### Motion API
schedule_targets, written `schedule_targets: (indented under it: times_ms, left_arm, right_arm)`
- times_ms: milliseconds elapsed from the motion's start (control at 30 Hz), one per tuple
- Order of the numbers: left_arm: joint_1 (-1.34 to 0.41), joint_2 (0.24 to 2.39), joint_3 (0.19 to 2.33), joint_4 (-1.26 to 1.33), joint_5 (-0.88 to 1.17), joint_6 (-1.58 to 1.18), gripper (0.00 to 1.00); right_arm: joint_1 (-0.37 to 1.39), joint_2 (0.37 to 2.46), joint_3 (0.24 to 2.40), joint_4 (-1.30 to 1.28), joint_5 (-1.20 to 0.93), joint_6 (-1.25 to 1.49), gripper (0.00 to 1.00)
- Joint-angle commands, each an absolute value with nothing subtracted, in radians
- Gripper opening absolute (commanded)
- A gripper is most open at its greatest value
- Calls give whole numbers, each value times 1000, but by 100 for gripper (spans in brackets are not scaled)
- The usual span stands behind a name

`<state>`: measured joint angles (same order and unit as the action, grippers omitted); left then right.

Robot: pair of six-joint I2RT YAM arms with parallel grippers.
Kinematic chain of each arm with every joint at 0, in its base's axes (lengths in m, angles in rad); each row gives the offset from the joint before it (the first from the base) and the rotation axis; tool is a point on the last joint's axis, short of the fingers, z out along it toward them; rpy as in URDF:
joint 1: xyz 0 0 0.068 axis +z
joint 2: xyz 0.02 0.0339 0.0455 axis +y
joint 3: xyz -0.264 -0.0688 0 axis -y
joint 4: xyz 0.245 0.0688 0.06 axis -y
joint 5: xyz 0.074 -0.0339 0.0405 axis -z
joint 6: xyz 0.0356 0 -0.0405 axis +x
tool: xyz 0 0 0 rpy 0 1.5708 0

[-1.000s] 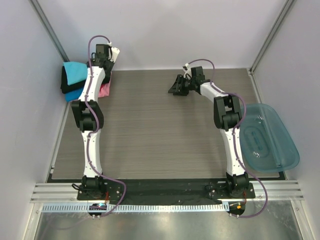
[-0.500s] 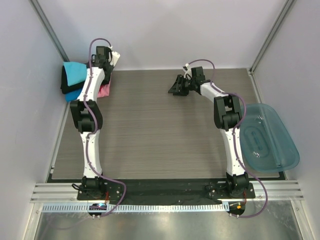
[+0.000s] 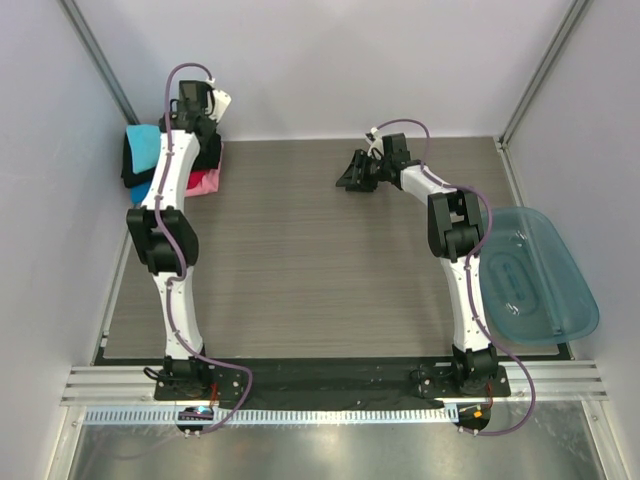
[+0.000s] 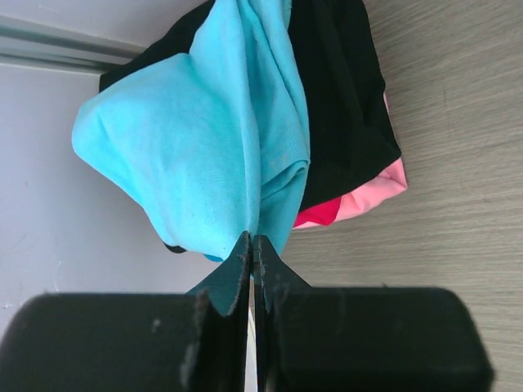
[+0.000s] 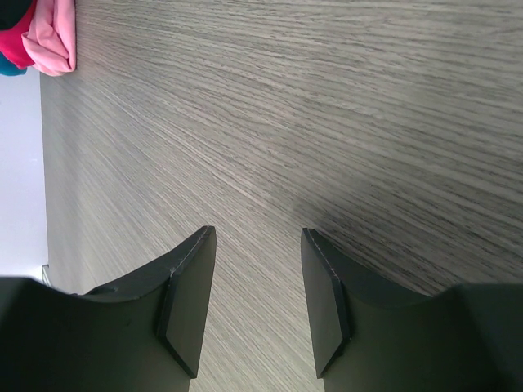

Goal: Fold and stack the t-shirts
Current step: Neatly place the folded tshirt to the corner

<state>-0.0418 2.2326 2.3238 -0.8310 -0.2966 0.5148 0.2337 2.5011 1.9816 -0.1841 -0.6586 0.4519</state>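
A stack of folded t-shirts sits in the back left corner: black (image 3: pixel 130 168), blue (image 3: pixel 142 190) and pink-red (image 3: pixel 206 182). The turquoise t-shirt (image 3: pixel 147 143) lies bunched on top. My left gripper (image 3: pixel 196 130) is over the stack, shut on a fold of the turquoise t-shirt (image 4: pixel 196 139). In the left wrist view its jaws (image 4: pixel 252 238) pinch the cloth, with the black shirt (image 4: pixel 339 90) and the pink-red shirt (image 4: pixel 359 196) beneath. My right gripper (image 3: pixel 350 176) hovers low over the bare table at the back centre, open and empty (image 5: pixel 257 233).
A translucent teal plastic tub (image 3: pixel 535 275) lies at the right table edge beside the right arm. Grey walls and metal posts close in the back and sides. The pink-red shirt's edge shows far off in the right wrist view (image 5: pixel 49 37).
My left arm has risen a little over the stack, its gripper now shut on the turquoise t-shirt. The right arm has not moved.
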Motion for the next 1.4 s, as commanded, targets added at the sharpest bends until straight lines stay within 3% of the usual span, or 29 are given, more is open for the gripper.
schedule_targets:
  times_ms: [0, 33, 200, 233, 333, 400, 467, 633, 733, 900, 1067, 1267, 1367]
  left_arm:
    - [-38, 2166, 2296, -850, -319, 548, 0]
    - [-38, 2164, 2281, -850, -322, 546, 1]
    - [-37, 2151, 2261, -861, -313, 511, 27]
    - [-31, 2140, 2258, -854, -308, 483, 38]
    - [-6, 2094, 2269, -804, -295, 349, 57]
    - [23, 2082, 2261, -787, -323, 307, 62]
    - [50, 2080, 2244, -779, -374, 264, 61]
    - [138, 2043, 2174, -811, -341, 175, 45]
    - [196, 2039, 2174, -836, -266, 126, 41]
    - [276, 2011, 2096, -815, -97, -53, 44]
    - [333, 1982, 1994, -743, -129, -291, 44]
    - [359, 2014, 2039, -736, -26, -492, 41]
    - [359, 2040, 2066, -729, -3, -526, 47]
  right_arm:
    - [242, 2493, 1979, -166, -669, 457, 52]
    - [242, 2493, 1979, -164, -669, 460, 52]
    - [242, 2491, 1973, -164, -670, 456, 52]
    - [242, 2488, 1970, -164, -670, 454, 52]
    - [241, 2484, 1960, -164, -670, 453, 52]
    - [241, 2484, 1957, -164, -672, 451, 52]
    - [239, 2485, 1953, -164, -672, 449, 52]
    - [239, 2487, 1950, -166, -670, 445, 52]
    - [239, 2490, 1945, -164, -669, 443, 52]
    - [241, 2496, 1937, -166, -667, 446, 52]
    - [247, 2496, 1927, -167, -663, 440, 52]
    - [261, 2488, 1911, -181, -655, 417, 52]
    - [270, 2482, 1898, -189, -653, 408, 52]
